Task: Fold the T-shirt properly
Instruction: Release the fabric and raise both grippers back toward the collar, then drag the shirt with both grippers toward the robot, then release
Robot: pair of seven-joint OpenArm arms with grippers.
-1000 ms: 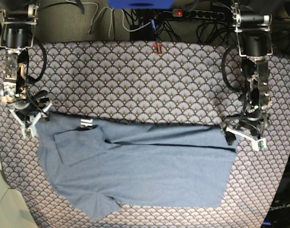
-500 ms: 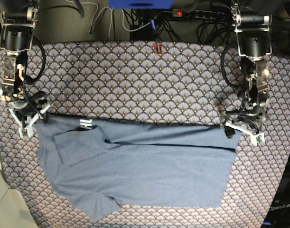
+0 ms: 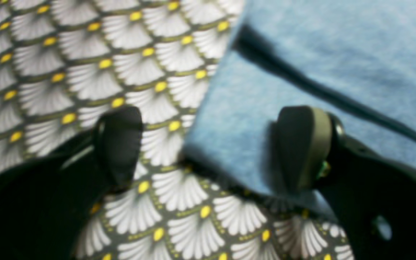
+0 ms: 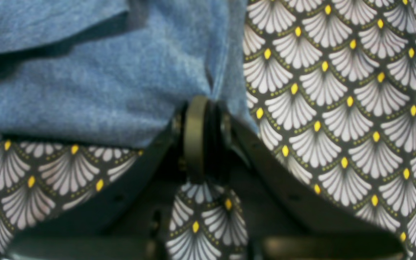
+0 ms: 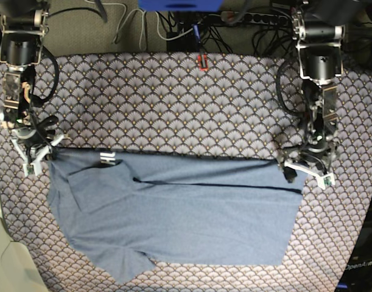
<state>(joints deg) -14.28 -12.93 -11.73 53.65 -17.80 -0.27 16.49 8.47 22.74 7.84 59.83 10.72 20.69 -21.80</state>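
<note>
Here the right end effector (image 4: pixel 204 141) pinches a corner of the T-shirt (image 5: pixel 179 213) at frame left; the left end effector (image 3: pixel 208 151) straddles the opposite corner, fingers spread.

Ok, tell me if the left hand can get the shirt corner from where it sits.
Probably yes: the left hand is open astride the shirt corner, nothing between.

Both arms are built of black and silver metal links with dark cables looping beside them. Each ends in a forked tool with pale, whitish finger brackets: the right tool (image 5: pixel 38 155) and the left tool (image 5: pixel 305 171). Seen close, the fingers (image 3: pixel 119 144) are matte black and rounded, one pad backed by an olive-green plate. A small screw sits beside that plate.
</note>
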